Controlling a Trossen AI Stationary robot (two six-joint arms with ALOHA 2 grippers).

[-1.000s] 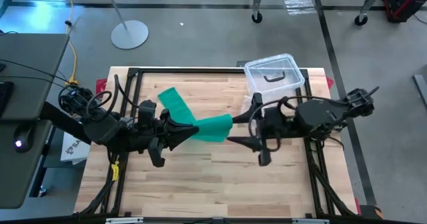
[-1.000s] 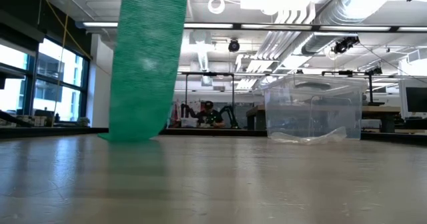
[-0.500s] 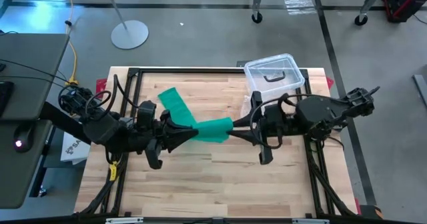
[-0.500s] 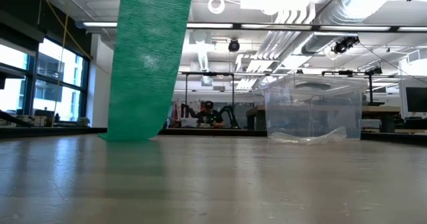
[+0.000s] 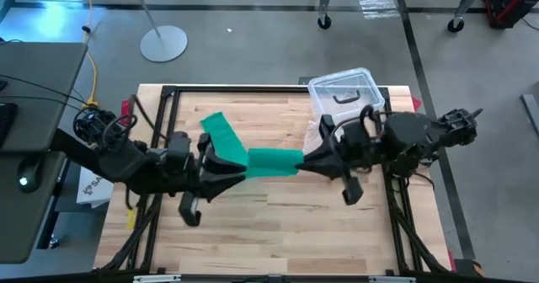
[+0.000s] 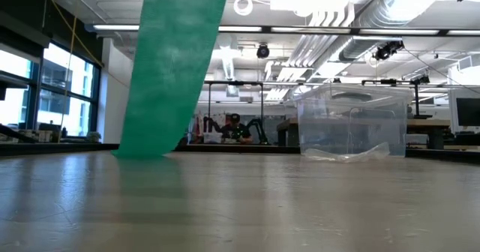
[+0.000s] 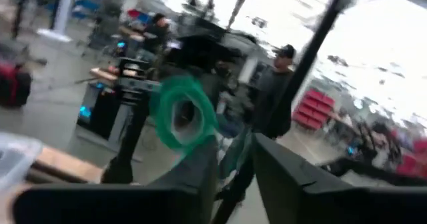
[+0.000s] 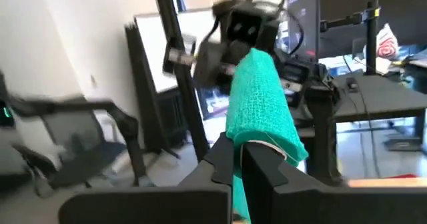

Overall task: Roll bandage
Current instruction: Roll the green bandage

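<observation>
bandage point(image 5: 271, 161) strung midair over the table between both arms, tail trailing back-left | right gripper point(image 5: 306, 162) pinched on its end so you get tension | left gripper point(image 5: 236, 167) at the roll, can't tell its grip

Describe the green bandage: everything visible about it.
The bandage is a long flat strip of green woven fabric. Its rolled-up part hangs in the air between both arms; one end trails down onto the wooden table. The right pincer is shut on it. At the left pincer it curls into a loop.
</observation>
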